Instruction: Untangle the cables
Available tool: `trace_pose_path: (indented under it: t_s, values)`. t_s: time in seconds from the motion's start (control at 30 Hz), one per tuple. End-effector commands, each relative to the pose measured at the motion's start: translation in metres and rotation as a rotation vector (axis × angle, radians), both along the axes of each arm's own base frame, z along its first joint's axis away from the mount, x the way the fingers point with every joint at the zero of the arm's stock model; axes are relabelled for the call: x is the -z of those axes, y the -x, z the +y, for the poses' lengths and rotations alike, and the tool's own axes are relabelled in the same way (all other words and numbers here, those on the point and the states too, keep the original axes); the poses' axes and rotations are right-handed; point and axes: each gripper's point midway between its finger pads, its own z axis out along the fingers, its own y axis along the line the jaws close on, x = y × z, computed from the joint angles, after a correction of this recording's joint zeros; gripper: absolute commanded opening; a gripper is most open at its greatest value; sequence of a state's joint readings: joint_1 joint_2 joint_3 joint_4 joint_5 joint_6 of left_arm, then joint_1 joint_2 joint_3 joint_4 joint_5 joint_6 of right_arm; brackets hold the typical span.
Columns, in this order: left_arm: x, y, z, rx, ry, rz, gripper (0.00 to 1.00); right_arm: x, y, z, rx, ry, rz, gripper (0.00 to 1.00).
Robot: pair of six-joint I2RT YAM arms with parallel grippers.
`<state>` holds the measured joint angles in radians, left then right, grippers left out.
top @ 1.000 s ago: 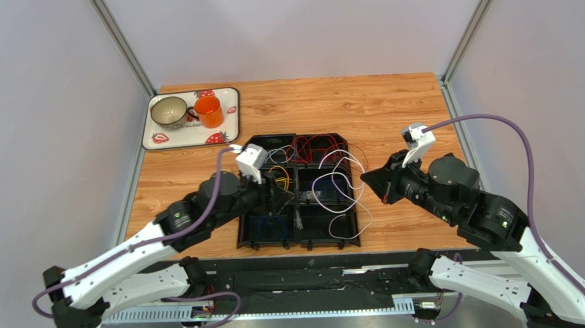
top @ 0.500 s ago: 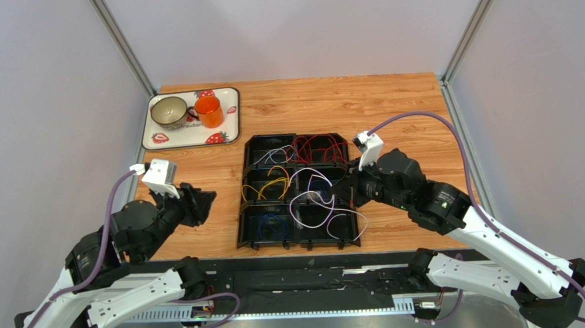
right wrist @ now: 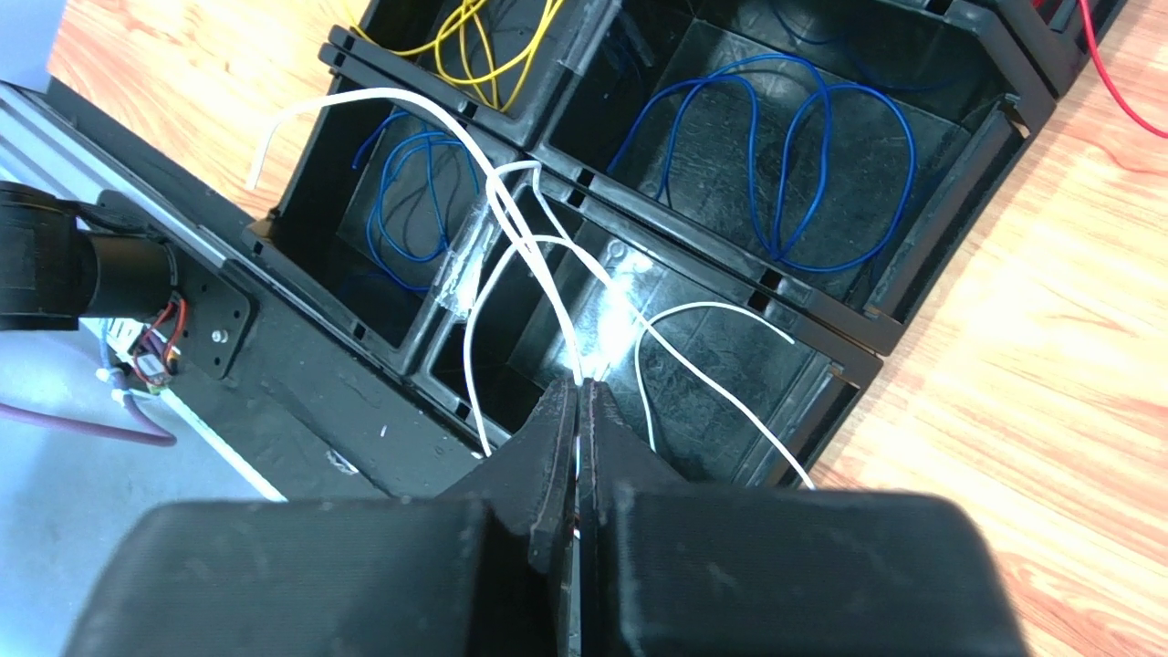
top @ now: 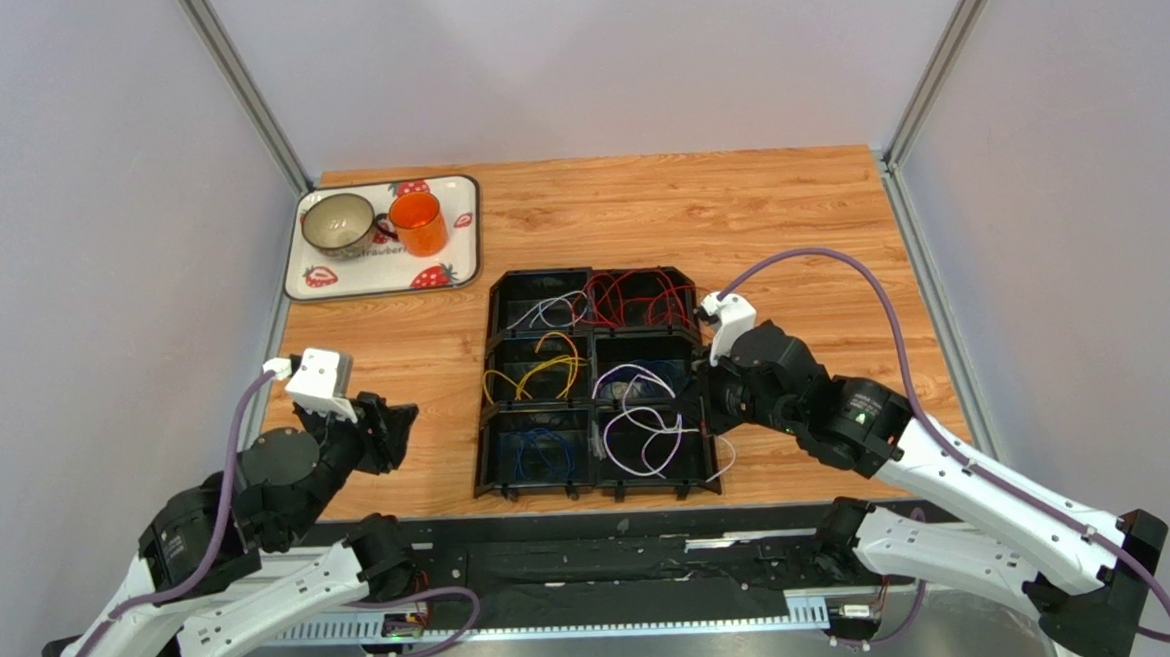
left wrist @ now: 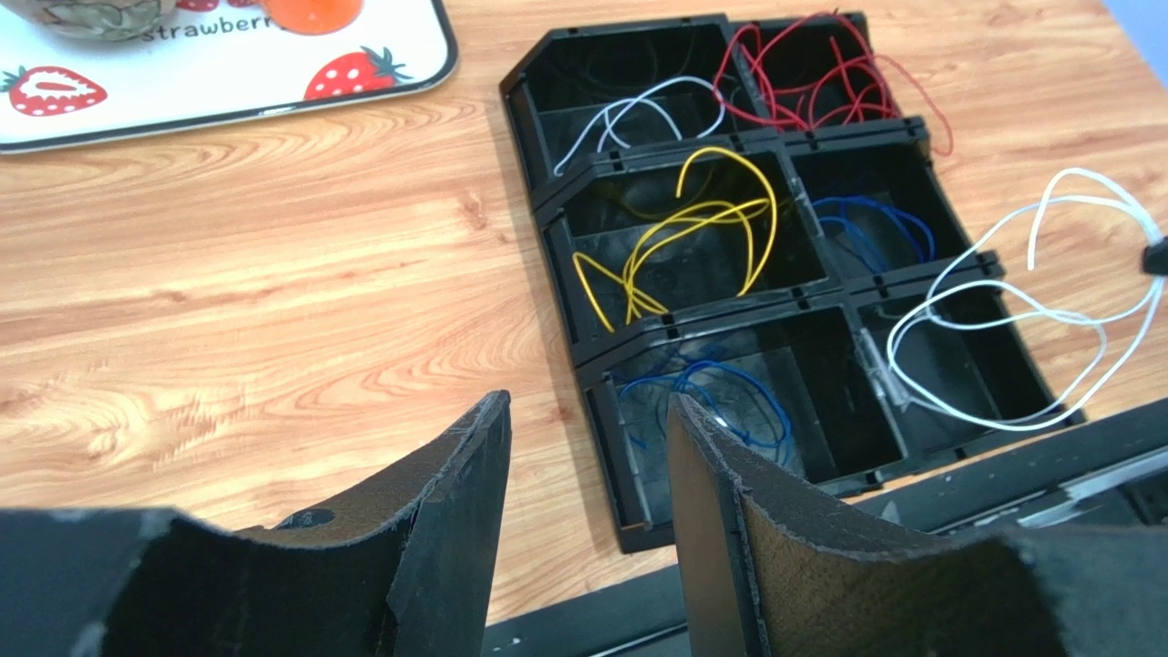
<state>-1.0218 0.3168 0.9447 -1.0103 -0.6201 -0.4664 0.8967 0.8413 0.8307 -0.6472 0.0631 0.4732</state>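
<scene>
Right gripper (right wrist: 577, 394) is pinched tight on the white cable (right wrist: 573, 353) above the near right compartment of the black tray (top: 588, 329), and the cable's loops cross the dividers and spill past the tray's near right corner. Left gripper (left wrist: 587, 411) hangs with its jaws apart and nothing between them, over the bare wood table (top: 397, 354) well left of the tray's left edge. Red cables (left wrist: 823, 82) spill out of their compartment, yellow cables (left wrist: 686, 226) and blue cables (left wrist: 713, 397) lie inside their own compartments, with open wood to the tray's right and beyond it.

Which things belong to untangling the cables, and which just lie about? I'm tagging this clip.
Job: thin white wire pinched in right gripper; thin yellow wires; thin red wires; thin blue wires; black compartment tray.
Lying about: strawberry-print tray; orange mug; metal cup.
</scene>
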Motion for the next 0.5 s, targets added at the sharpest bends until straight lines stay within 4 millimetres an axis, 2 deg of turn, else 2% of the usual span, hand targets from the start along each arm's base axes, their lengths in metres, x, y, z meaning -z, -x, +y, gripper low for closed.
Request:
trace_pose_path:
  t_s: [0.0,0.27,0.47]
  values:
    - [-0.007,-0.004,-0.003,0.009,-0.004,-0.039,0.54,-0.001,-0.003,0.002,-0.012,0.006,-0.042,0.0]
    - [-0.006,-0.004,-0.002,0.006,0.0,-0.046,0.54,0.032,-0.003,0.002,-0.015,0.085,-0.023,0.0]
    - [-0.005,-0.004,-0.001,0.006,0.005,-0.048,0.54,0.046,-0.003,0.005,-0.026,0.126,-0.011,0.0]
